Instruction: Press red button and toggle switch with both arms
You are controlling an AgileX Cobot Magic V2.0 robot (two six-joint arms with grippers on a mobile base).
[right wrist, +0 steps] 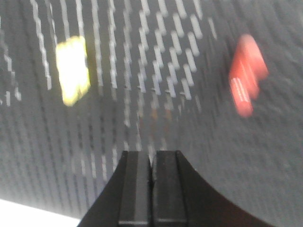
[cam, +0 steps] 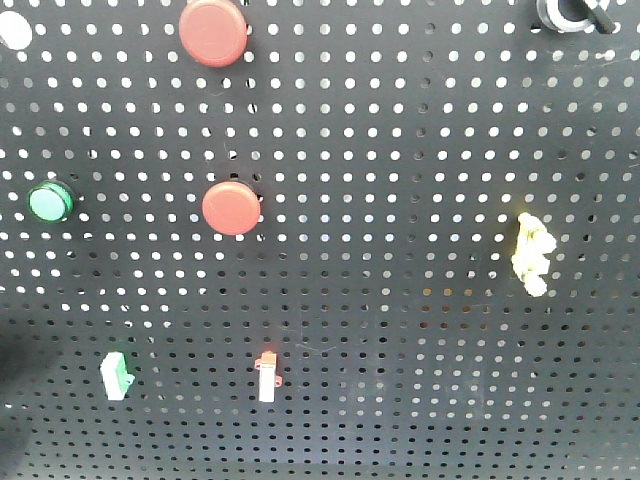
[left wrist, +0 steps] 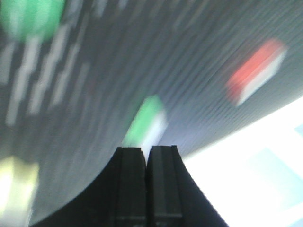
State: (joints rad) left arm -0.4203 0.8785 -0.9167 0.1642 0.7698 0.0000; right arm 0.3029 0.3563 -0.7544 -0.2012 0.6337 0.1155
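Observation:
Two round red buttons (cam: 232, 208) (cam: 212, 32) are mounted on the black pegboard (cam: 400, 150), one above the other. Below them is a small white switch with a red top (cam: 267, 377), and to its left a white switch with a green top (cam: 116, 376). Neither gripper shows in the front view. In the left wrist view, my left gripper (left wrist: 147, 149) is shut and empty, just short of the blurred green-topped switch (left wrist: 147, 123); the red-topped switch (left wrist: 255, 71) is up to the right. My right gripper (right wrist: 152, 152) is shut and empty, facing the board between a yellow part (right wrist: 72, 70) and a blurred red part (right wrist: 246, 80).
A green round button (cam: 49, 202) sits at the left of the board and a yellow-white fitting (cam: 531, 253) at the right. A black and white knob (cam: 572, 12) is at the top right corner. Both wrist views are motion-blurred.

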